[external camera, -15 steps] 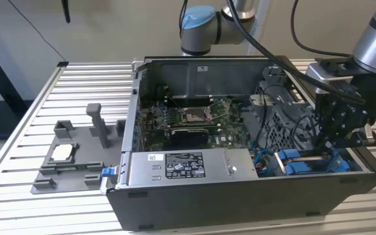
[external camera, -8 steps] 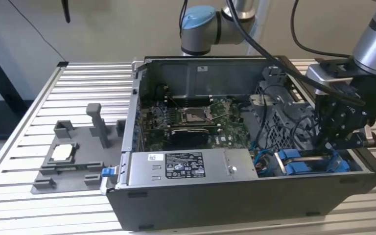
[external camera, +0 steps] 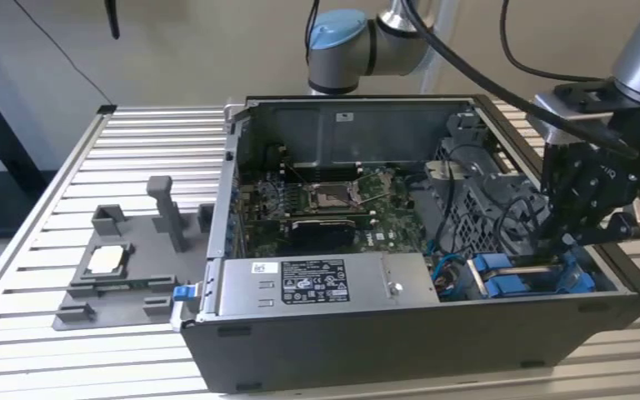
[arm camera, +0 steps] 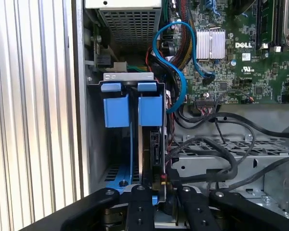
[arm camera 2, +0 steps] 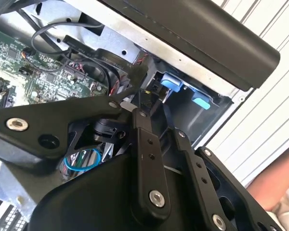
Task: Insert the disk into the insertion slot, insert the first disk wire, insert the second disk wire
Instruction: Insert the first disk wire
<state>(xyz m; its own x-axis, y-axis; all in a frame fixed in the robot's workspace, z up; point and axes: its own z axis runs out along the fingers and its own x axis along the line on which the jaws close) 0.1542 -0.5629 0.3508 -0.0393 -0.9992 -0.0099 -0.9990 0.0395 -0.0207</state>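
The disk (arm camera: 154, 144) stands on edge in its blue carrier (arm camera: 150, 108) inside the insertion slot (arm camera: 94, 134), at the case's front corner on the exterior view's right. A second blue carrier (arm camera: 116, 108) sits beside it. My gripper (arm camera: 161, 190) reaches down into that corner (external camera: 548, 246), right at the disk's connector edge. In the second wrist view my gripper (arm camera 2: 147, 98) is part open beside a small black wire connector (arm camera 2: 154, 91) next to a blue carrier tab (arm camera 2: 171, 82). A black wire (arm camera: 221, 159) trails away over the metal cage.
A blue data cable (arm camera: 178, 72) loops from the motherboard (external camera: 332, 196) towards the bay. The grey power supply (external camera: 309, 283) sits along the case front. A grey fixture (external camera: 120, 267) lies on the slatted table on the exterior view's left. Part of a person's arm (arm camera 2: 279, 183) is beside the case.
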